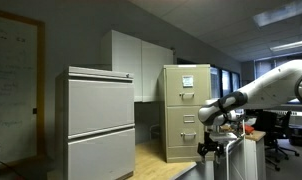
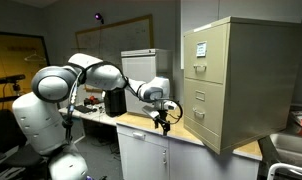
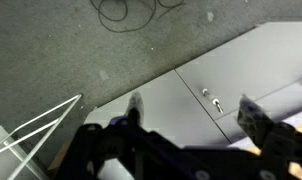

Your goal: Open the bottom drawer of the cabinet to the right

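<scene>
The tall beige-tan filing cabinet (image 1: 186,110) stands on a wooden counter, with a white paper sheet on its top drawer front. It also shows in an exterior view (image 2: 236,85). All its drawers look shut, including the bottom drawer (image 1: 182,147) (image 2: 203,124). My gripper (image 1: 209,127) (image 2: 163,120) hangs in the air in front of the cabinet, a short way from its drawer fronts and not touching them. In the wrist view the gripper (image 3: 196,112) is open and empty, with both fingers spread over the floor and white cupboard doors below.
A wider light-grey two-panel cabinet (image 1: 96,125) stands beside the filing cabinet. White wall cupboards (image 1: 141,62) hang behind. The counter (image 2: 181,138) rests on white base cupboards (image 3: 181,95) with small handles. A black box (image 2: 115,101) and desk clutter lie near the robot's base.
</scene>
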`<control>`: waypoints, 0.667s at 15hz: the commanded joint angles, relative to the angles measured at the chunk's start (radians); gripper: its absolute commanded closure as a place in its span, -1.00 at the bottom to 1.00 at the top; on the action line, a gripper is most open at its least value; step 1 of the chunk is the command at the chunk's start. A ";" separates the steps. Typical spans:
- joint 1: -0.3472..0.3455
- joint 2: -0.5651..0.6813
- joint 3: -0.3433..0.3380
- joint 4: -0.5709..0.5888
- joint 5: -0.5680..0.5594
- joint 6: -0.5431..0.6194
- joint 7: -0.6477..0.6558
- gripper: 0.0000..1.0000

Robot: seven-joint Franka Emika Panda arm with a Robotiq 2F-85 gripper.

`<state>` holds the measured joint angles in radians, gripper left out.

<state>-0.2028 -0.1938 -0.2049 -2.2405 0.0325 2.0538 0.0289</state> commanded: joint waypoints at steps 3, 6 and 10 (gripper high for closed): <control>-0.010 0.139 -0.076 0.221 0.330 -0.008 -0.032 -1.00; -0.037 0.230 -0.105 0.337 0.534 -0.016 -0.044 -1.00; -0.104 0.358 -0.116 0.477 0.752 -0.030 -0.035 -1.00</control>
<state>-0.2609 0.0547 -0.3149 -1.8960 0.6609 2.0609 0.0001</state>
